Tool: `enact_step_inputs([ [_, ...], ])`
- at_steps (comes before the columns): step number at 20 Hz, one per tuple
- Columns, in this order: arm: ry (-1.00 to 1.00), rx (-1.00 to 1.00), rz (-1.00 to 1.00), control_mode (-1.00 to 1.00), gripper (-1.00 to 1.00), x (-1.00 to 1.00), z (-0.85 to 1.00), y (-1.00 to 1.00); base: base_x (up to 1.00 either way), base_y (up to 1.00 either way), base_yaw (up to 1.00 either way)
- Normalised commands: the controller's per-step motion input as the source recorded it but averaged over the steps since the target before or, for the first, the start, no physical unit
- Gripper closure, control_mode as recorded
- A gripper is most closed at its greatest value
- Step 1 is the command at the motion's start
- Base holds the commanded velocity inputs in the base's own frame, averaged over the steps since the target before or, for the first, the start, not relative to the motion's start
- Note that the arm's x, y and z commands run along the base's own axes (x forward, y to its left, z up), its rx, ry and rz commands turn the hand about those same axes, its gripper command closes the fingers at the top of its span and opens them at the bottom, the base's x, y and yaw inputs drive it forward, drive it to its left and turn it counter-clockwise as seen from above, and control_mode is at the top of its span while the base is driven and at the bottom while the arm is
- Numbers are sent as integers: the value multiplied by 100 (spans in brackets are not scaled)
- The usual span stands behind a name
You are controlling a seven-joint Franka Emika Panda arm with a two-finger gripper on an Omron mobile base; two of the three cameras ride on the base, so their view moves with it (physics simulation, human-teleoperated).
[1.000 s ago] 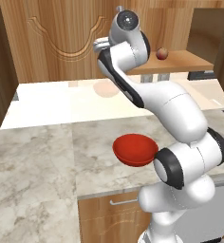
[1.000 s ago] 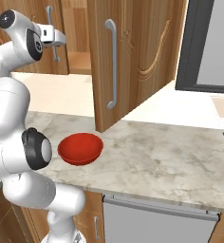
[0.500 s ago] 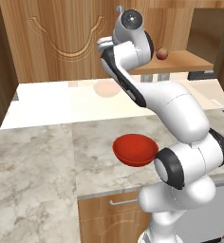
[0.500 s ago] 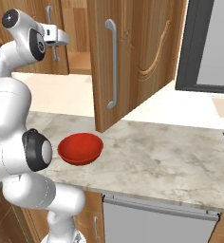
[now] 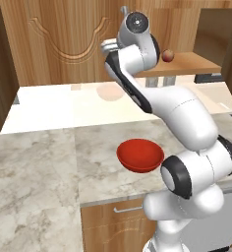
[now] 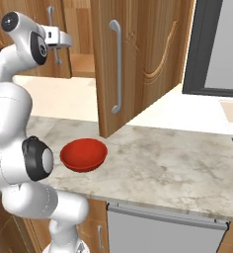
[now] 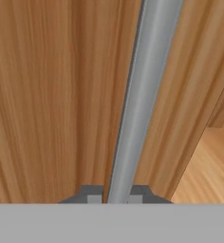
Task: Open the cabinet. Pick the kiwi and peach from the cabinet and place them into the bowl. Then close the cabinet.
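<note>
While the cabinet (image 6: 138,59) stands with its right door swung wide to the claw's right, the claw (image 7: 117,192) is clenched on the silver handle (image 7: 142,99) of the other door, the bar running up between its tips. Well below the claw the red bowl (image 5: 140,155) sits on the marble counter (image 5: 44,177), and the peach (image 5: 168,55) rests on the shelf just to the claw's right.

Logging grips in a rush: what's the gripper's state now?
Gripper: shut on the long silver bar handle of the wooden cabinet door.
</note>
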Motion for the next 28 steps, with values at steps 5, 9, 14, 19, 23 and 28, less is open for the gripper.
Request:
enact_step_inputs([
  [5,-18,0,-4,-100,100,-52,-4,20,0,0,0],
  [9,-8,0,-8,-100,100,-65,0,27,0,0,0],
  [14,0,0,-10,-100,100,-67,0,24,0,0,0],
  [19,4,0,-13,-100,100,-66,5,19,0,0,0],
  [23,4,0,-11,-100,100,-69,2,18,0,0,0],
  [28,6,0,-7,-100,100,-63,0,16,0,0,0],
])
